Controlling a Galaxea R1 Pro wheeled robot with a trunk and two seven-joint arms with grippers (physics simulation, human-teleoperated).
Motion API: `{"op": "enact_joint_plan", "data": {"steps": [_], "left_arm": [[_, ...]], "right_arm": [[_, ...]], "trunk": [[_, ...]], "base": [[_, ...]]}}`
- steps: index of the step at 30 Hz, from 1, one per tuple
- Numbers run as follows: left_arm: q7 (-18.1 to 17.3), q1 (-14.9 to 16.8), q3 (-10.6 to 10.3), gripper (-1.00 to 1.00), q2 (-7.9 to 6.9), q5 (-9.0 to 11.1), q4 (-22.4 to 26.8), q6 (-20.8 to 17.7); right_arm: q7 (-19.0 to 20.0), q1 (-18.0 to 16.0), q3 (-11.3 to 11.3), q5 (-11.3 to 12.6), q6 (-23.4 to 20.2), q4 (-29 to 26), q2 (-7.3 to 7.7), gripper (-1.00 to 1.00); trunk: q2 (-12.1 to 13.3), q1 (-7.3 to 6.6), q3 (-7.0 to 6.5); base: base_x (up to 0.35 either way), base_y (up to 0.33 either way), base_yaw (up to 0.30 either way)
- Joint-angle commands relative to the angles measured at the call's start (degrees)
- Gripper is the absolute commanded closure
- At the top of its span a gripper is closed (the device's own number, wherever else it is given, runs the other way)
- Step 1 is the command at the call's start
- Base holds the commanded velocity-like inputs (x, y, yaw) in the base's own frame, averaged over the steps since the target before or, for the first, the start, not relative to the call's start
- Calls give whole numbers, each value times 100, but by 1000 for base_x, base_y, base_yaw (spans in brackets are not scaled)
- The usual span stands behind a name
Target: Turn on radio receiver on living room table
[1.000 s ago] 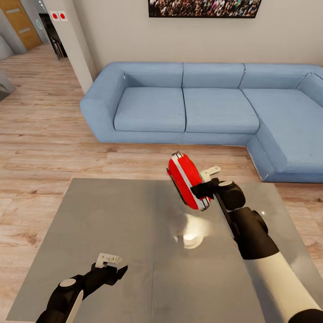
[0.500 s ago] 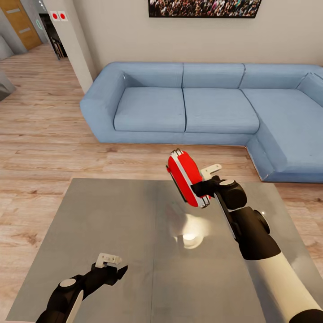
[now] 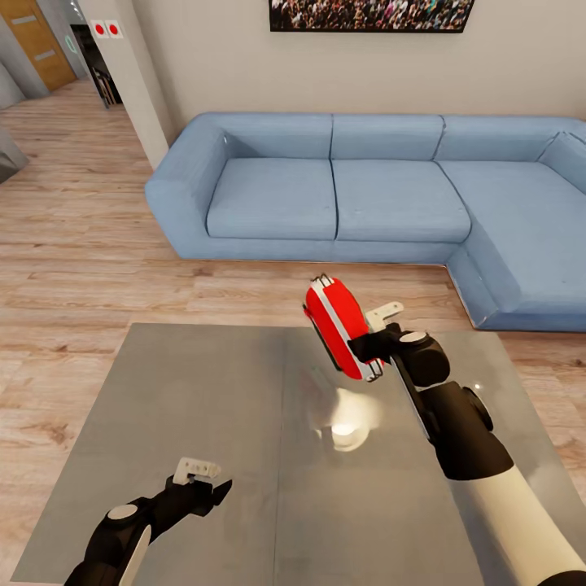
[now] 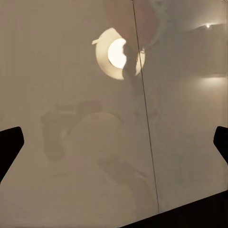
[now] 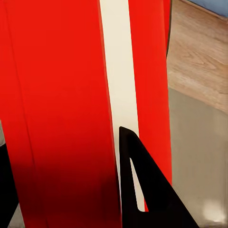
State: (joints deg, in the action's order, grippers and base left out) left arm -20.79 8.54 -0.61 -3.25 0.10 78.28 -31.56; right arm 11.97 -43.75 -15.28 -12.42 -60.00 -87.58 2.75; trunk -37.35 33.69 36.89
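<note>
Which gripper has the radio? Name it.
The right gripper: it is shut on the red radio, held above the table. The left gripper is open, holding nothing.

Right arm: forearm shell was white and smooth, tapering toward the wrist. Wrist section was glossy black, bulbous, built of two rounded segments, with a small round knob on its outer side. A pale grey disc cap sat on the top joint. Right gripper: black body with a light grey bracket plate standing off it. In the right wrist view one finger was flat, black and wedge-shaped, with a narrow slot cut through it.

Left arm: black housing, white sliver along the forearm, same grey disc cap. Left gripper: black, angular, pale perforated bracket on top. Left wrist view showed dark fingertips at the frame edges.
</note>
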Motion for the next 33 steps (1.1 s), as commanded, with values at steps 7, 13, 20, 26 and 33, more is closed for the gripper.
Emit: {"op": "enact_joint_plan", "data": {"steps": [7, 13, 20, 26, 33], "left_arm": [[-564, 526, 14, -100, -41, 48, 25, -372], [-1307, 1185, 25, -100, -48, 57, 168, -1191], [-1494, 1342, 34, -100, -46, 77, 530, -1682], [-1748, 1376, 69, -100, -59, 96, 625, -1884], [-2261, 1479, 283, -100, -217, 101, 643, -1985]], "right_arm": [[-35, 427, -321, -720, 1112, -24, 340, 100], [-610, 1149, -553, -1455, 2073, -176, 387, 100], [-2107, 1917, -1128, -2137, 2882, -201, 400, 100], [-3149, 2154, -1637, -2393, 3032, -196, 421, 100], [-3947, 2201, -2098, -2444, 3054, -162, 629, 100]], "trunk": [[-1, 0, -1], [-1, 0, -1], [-1, 0, -1], [-1, 0, -1], [-1, 0, -1]], "base": [[0, 0, 0], [0, 0, 0], [0, 0, 0], [0, 0, 0], [0, 0, 0]]}}
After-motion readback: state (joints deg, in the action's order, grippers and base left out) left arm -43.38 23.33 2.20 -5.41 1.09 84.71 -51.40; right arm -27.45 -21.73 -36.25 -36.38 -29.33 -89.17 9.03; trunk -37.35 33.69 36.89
